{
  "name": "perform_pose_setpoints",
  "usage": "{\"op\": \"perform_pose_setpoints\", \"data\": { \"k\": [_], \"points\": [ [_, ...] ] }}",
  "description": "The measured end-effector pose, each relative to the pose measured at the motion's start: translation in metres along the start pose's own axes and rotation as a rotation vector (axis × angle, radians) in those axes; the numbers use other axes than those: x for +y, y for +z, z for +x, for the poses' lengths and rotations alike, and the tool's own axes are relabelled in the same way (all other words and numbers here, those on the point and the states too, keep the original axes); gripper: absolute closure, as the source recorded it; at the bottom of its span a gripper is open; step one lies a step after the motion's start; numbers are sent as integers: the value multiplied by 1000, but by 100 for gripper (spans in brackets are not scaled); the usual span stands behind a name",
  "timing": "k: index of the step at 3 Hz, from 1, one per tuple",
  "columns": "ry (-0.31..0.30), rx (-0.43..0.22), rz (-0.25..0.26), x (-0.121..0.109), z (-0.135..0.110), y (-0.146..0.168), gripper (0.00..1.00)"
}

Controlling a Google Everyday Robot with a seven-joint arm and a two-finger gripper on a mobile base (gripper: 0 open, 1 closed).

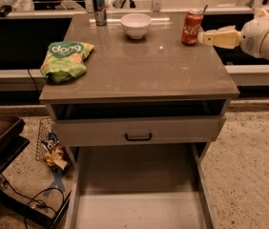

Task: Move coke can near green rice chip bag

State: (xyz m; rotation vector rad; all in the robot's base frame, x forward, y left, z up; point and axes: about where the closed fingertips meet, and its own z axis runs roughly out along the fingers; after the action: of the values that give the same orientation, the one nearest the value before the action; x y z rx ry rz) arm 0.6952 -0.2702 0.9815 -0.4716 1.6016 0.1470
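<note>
The coke can (191, 28), red with white script and a silver top, stands upright at the back right of the grey table top (144, 70). My gripper (205, 37) reaches in from the right edge of the view, and its cream tip is right beside the can's right side. The green rice chip bag (66, 59), light green with white "dang" lettering, lies flat at the table's left edge, far from the can.
A white bowl (136, 25) sits at the back middle and a slim blue-and-silver can (99, 7) at the back left. A drawer (138, 130) is under the table top. A wire basket with snack packs (51, 148) and cables lie on the floor at left.
</note>
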Motion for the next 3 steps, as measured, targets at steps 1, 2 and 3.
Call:
{"op": "perform_pose_setpoints", "data": {
  "k": [1, 2, 3],
  "points": [
    [119, 5, -55, -8, 28, 43, 0],
    [140, 32, -109, -14, 51, 111, 0],
    [105, 54, -137, -22, 64, 156, 0]
  ]
}}
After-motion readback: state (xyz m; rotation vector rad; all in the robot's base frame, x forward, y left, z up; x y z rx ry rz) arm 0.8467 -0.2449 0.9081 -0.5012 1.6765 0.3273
